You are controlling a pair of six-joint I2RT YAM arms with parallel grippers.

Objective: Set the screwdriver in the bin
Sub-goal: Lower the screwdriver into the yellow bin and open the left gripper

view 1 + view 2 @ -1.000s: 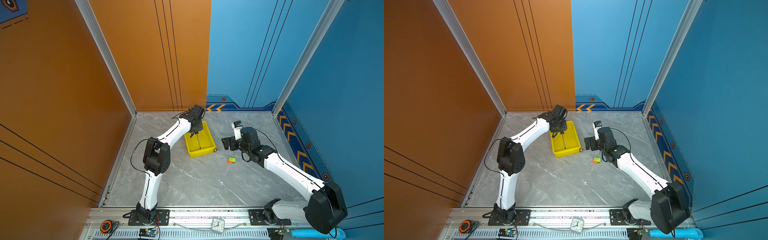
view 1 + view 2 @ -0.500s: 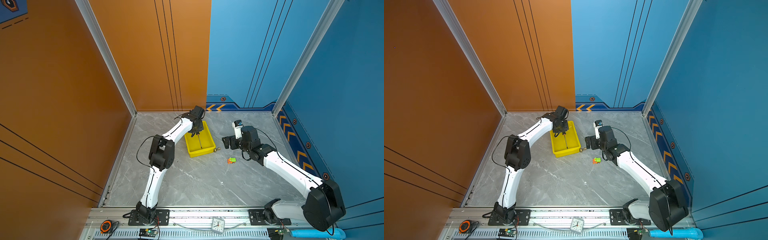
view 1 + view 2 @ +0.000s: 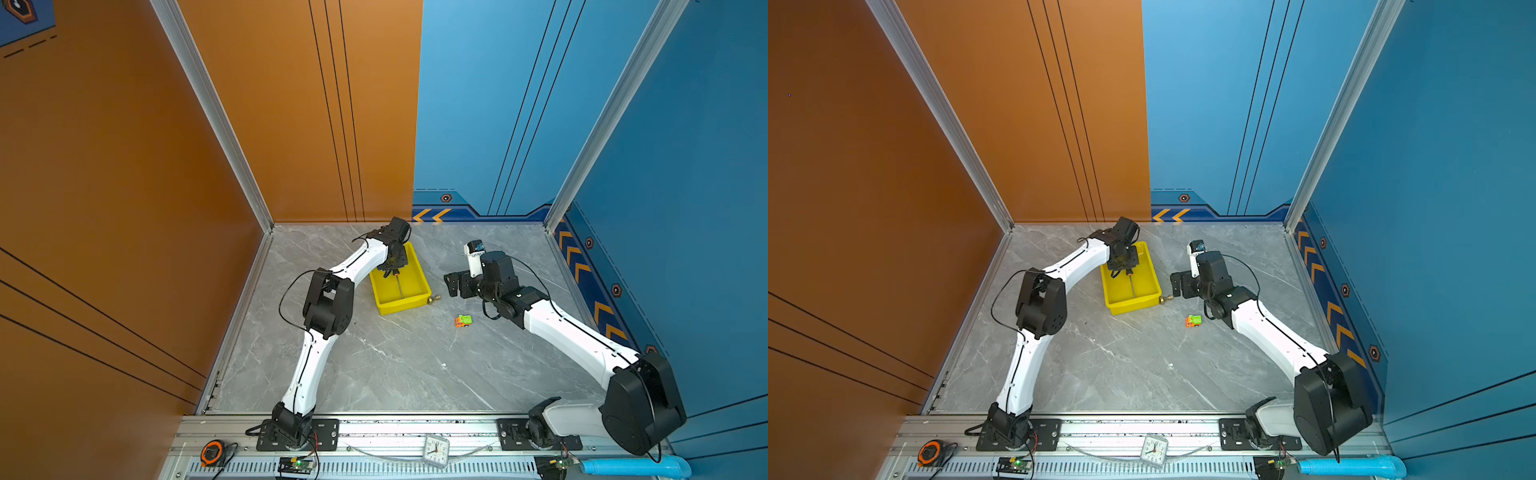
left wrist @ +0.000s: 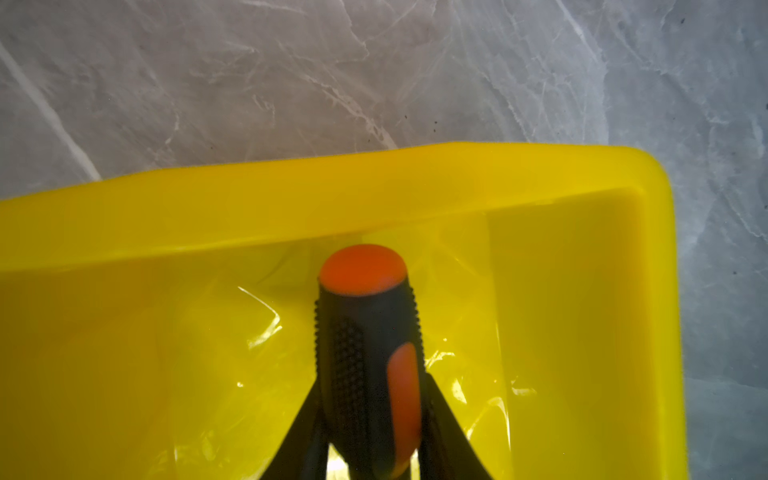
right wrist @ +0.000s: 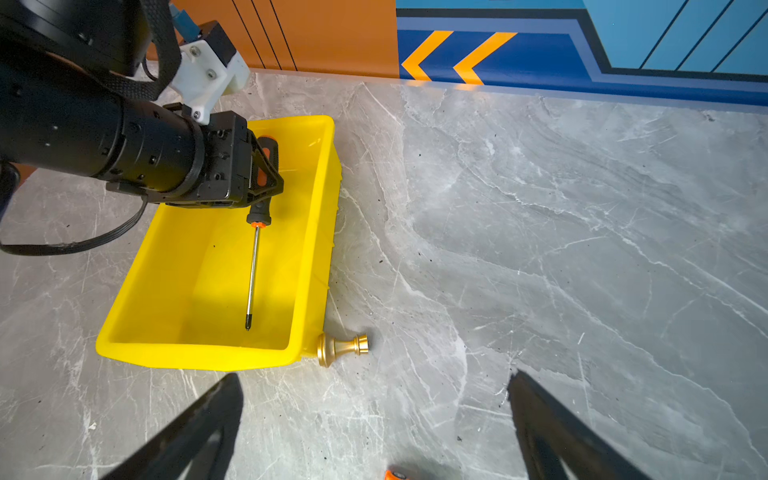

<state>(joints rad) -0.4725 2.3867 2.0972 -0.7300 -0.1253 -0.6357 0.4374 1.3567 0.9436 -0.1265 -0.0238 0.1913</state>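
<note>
Although the left tool [image 5: 266, 178] covers much of the black-and-orange handle, we can see it clamped on the screwdriver [image 5: 253, 266], 1 finger on each side of the grip. The screwdriver hangs within the outline of the yellow bin [image 5: 208, 353], handle toward the far end, grey shaft slanting down toward the near end. We cannot tell whether its tip touches the bin floor or stops just above it. From the left wrist view only the orange butt and knurled grip show; the shaft is hidden behind the handle, and the 2 fingers are cut off at the frame edge. In both top views the wrist hides nearly all the handle, leaving the orange collar and thin shaft.

The right tool [image 5: 372, 378] is spread wide and holds nothing; it is over bare counter [image 5: 540, 249] beside the bin's near end, and only parts of its 2 fingers show in its own wrist view. A brass-coloured knob [image 5: 343, 348] lies on its side at the bin's near corner, touching it or just beside it; we cannot tell which. A small orange-and-green toy car [image 3: 463, 320] sits on the counter near the right arm, apart from the bin, cropped to a sliver in the right wrist view. A clock [image 3: 436, 451] and a tape measure [image 3: 212, 453] lie on the front rail.
</note>
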